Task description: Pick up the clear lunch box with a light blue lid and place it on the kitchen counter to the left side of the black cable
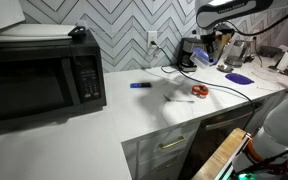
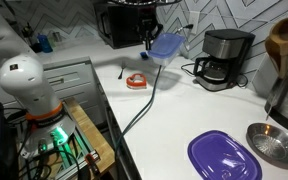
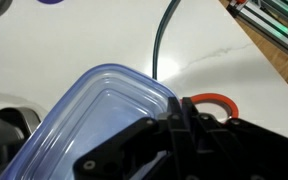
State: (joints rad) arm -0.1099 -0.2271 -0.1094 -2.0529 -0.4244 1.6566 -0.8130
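Note:
My gripper is shut on the lunch box, a clear container with a light blue lid, and holds it tilted above the white kitchen counter. In the wrist view the lid fills the lower left, with the black fingers clamped on its edge. The black cable curves across the counter below and shows in the wrist view and in an exterior view. The box itself is plain to see in that exterior view.
A small red object lies on the counter beside the cable. A black coffee maker stands near the wall, with a purple dish and a metal bowl further along. A microwave and a small blue item are there too.

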